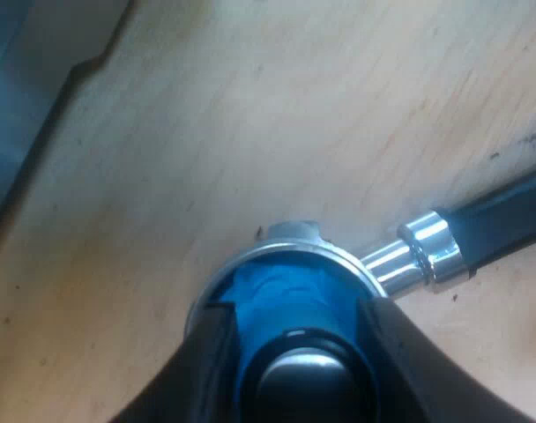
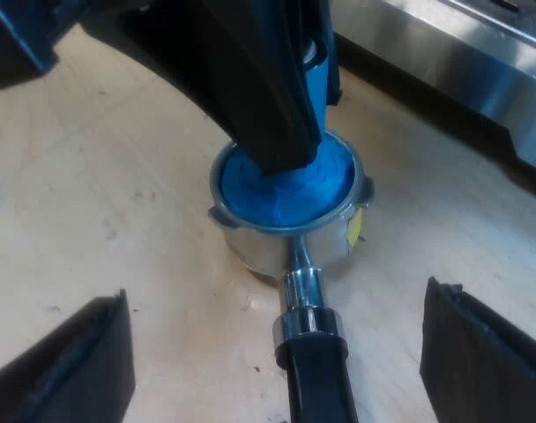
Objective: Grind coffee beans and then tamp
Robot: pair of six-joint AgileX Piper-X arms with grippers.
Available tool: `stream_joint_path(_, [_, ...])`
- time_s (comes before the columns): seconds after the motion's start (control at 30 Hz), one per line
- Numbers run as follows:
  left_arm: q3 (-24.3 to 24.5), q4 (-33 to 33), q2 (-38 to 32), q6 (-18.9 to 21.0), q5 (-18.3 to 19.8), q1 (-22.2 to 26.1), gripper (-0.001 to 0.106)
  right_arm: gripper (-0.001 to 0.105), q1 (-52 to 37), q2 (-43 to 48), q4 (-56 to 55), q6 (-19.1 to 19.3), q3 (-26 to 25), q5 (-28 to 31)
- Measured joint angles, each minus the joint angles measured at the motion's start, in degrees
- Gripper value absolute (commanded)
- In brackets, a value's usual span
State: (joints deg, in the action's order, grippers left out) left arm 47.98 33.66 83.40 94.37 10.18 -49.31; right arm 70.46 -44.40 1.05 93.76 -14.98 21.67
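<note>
Blue tamper (image 2: pixel 290 198) sits pressed into the holder (image 2: pixel 277 251) basket. Holder rests on the wood table (image 2: pixel 118 203), near the machine (image 2: pixel 462 62) base. Tamper is clamped by the left gripper (image 1: pixel 294 322), one finger on each side. Over the handle (image 2: pixel 316 392), the right gripper (image 2: pixel 277 361) is spread wide and empty, fingers (image 2: pixel 65 366) straddling it without contact.

My left gripper (image 1: pixel 294 307) has two broad black fingers (image 1: pixel 409 370), matte and smooth, widening from narrow squared tips into thick rounded bodies. From the right wrist view, one of them is a long, slightly glossy blade with a grooved edge. My right gripper (image 2: pixel 275 295) has matching black fingers (image 2: pixel 70 366), flat slabs with sharp, angular tips.
</note>
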Motion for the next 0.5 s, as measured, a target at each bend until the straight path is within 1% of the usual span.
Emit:
stream_joint_path(0.2, [-3.75, -3.83, -1.28, 0.0, 0.63, 0.0, 0.0, 0.069, 0.0, 0.0, 0.0, 0.0, 0.0, 0.0])
stream_joint_path(0.27, [-4.41, -4.23, -1.51, 0.0, 0.72, 0.0, 0.0, 0.069, 0.0, 0.0, 0.0, 0.0, 0.0, 0.0])
stream_joint_path(0.33, [-6.17, -6.09, -2.11, -0.09, 1.1, 0.0, 0.0, 0.069, 0.0, 0.0, 0.0, -0.26, 0.0, 0.0])
stream_joint_path(0.5, [-7.65, -7.63, -2.71, -0.09, 1.21, 0.0, 0.0, 0.069, 0.0, 0.0, 0.0, -1.13, 0.0, 0.0])
